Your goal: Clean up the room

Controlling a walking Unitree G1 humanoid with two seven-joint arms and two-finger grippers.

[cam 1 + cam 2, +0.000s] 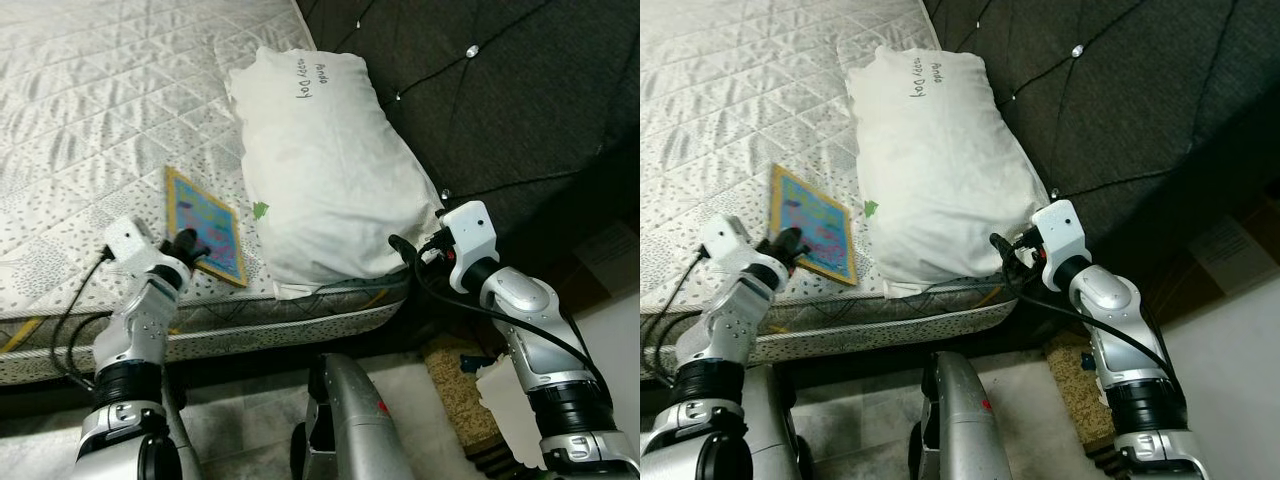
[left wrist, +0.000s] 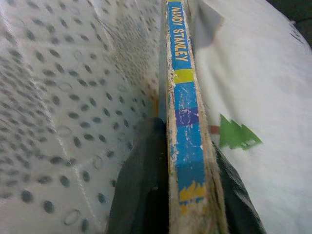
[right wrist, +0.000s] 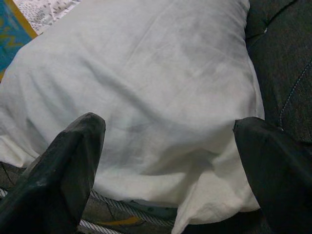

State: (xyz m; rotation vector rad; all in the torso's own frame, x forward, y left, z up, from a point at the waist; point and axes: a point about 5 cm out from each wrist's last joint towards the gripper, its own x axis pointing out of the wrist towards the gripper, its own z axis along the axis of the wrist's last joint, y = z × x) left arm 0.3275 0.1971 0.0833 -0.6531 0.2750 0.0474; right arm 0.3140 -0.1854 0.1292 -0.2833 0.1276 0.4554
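Note:
A thin picture book [image 1: 205, 225] with a blue cover and yellow border is held up over the mattress near its front edge. My left gripper [image 1: 188, 245] is shut on the book's near edge. In the left wrist view both black fingers [image 2: 141, 180] press the worn blue spine [image 2: 185, 112]. A white pillow [image 1: 320, 170] with handwriting at its top lies just right of the book, against the headboard. My right gripper [image 1: 405, 250] is open at the pillow's near right corner, and its fingers [image 3: 63, 165] are spread wide before the pillow [image 3: 146, 78], holding nothing.
A dark tufted headboard [image 1: 520, 90] runs along the right of the bed. On the floor beside it are a brown woven thing [image 1: 455, 385] and a white sheet [image 1: 505, 400]. A cardboard box [image 1: 610, 265] stands at the far right. The pillow carries a small green tree sticker [image 1: 261, 211].

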